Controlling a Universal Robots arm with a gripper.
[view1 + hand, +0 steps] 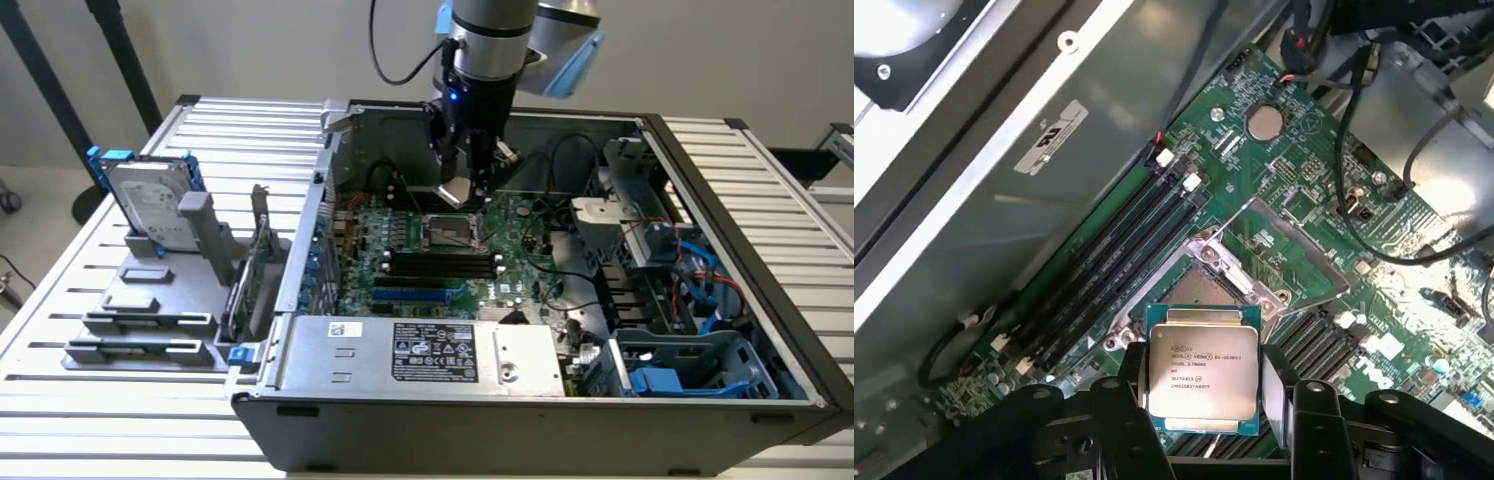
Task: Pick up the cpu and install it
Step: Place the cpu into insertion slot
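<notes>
Above socket [1206, 283], cpu [1202, 366] in tool [1204, 405]

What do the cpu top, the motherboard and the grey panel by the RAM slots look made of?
cpu: metal lid, satin silver-grey, printed text; green substrate rim.
motherboard: green lacquered circuit board, probably fibreglass.
grey panel: likely sheet metal, dull sheen, folded edge.

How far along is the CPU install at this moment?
Pickup looks done: the end effector grips the cpu by its edges. In hand: it hangs above the open socket on the motherboard. Left: the cpu is not yet seated in the socket.
</notes>
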